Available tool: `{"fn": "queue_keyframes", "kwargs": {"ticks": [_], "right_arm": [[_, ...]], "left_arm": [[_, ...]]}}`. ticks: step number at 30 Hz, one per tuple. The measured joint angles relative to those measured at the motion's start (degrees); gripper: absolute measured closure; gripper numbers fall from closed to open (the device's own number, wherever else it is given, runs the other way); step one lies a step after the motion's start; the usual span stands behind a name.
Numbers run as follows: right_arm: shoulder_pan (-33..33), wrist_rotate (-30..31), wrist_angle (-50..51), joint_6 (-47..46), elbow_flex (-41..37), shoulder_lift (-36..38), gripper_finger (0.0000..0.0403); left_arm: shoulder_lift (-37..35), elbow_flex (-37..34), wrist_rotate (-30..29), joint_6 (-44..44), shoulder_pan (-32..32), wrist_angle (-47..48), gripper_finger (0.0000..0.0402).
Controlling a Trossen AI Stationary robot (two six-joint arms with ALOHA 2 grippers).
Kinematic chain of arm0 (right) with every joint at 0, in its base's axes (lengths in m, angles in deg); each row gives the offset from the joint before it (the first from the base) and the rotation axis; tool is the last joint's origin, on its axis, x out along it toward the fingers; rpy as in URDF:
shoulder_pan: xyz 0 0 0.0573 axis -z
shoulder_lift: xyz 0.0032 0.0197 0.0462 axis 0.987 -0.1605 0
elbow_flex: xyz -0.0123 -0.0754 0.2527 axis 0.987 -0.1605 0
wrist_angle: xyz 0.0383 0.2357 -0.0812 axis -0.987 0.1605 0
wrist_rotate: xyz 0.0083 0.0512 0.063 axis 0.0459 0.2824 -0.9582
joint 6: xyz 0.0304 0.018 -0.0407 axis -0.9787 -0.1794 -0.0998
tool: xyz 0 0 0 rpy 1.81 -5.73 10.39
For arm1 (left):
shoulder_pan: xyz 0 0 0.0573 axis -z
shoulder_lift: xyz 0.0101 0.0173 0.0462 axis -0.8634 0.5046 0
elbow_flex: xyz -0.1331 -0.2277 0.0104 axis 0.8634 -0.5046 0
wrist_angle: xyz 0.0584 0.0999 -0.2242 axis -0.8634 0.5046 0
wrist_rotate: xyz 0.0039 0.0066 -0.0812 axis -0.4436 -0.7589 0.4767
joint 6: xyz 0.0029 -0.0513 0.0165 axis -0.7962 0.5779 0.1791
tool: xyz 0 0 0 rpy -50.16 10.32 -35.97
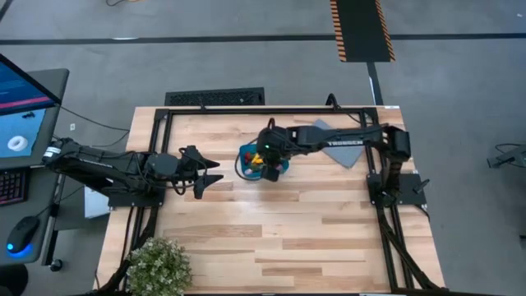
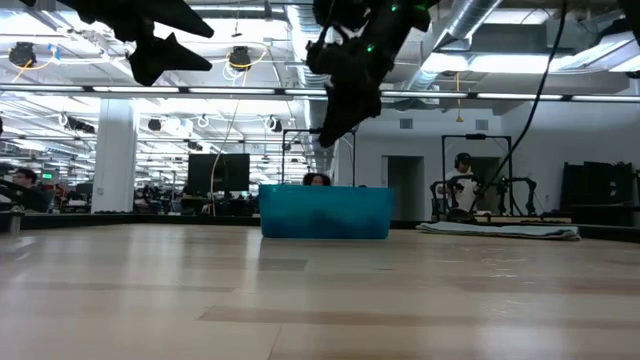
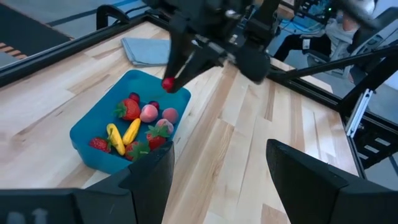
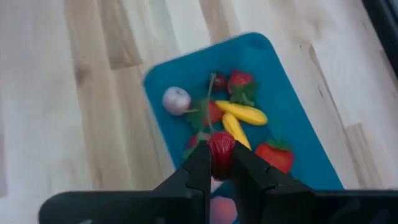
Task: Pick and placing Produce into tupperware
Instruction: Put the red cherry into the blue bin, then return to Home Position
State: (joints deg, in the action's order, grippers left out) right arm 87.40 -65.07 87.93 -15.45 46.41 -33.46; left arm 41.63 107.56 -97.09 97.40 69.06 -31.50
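The teal-blue tupperware stands on the far middle of the table; it also shows in the low view and the left wrist view. Several red and pink berry-like pieces and two yellow pieces lie in it. My right gripper hangs above the tupperware, shut on a small red piece of produce. My left gripper is open and empty, raised above the table to the left of the tupperware. My right gripper pinches the small red piece between its two fingertips, coming from above and pointing down. The piece is lifted clear, above the tupperware's rim, over the produce inside.
A flat grey folded cloth lies on the table just right of the tupperware, under the right arm. A leafy green plant stands at the near left corner. Bare wood fills the table's near half.
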Motion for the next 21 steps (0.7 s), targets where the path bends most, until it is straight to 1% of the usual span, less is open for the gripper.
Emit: {"fn": "queue_keyframes", "kwargs": {"ticks": [5, 7, 12, 17, 21], "right_arm": [[2.5, -1.7, -0.1, -1.3, 0.6, -1.4, 0.0332], [3.3, -2.9, 0.4, -1.4, 0.6, -1.4, 0.0324], [4.3, -3.1, -0.2, -2.3, 0.6, -1.3, 0.0293], [4.9, -4.8, 0.2, -2.9, 0.6, -1.3, 0.0249], [4.8, -5.8, 0.2, -3.5, 0.6, -1.3, 0.0199]], "left_arm": [[0.0, 0.0, 0.1, 0.0, 0.0, 0.3, 0.0157], [0.0, 0.0, 0.1, 0.0, 0.0, 0.3, 0.0157], [0.0, 0.0, -0.1, 0.0, 0.0, 0.4, 0.0157], [0.0, 0.0, -0.1, 0.0, 0.0, 0.6, 0.0157], [0.0, 0.0, -0.1, 0.0, 0.0, 0.6, 0.0157]]}}
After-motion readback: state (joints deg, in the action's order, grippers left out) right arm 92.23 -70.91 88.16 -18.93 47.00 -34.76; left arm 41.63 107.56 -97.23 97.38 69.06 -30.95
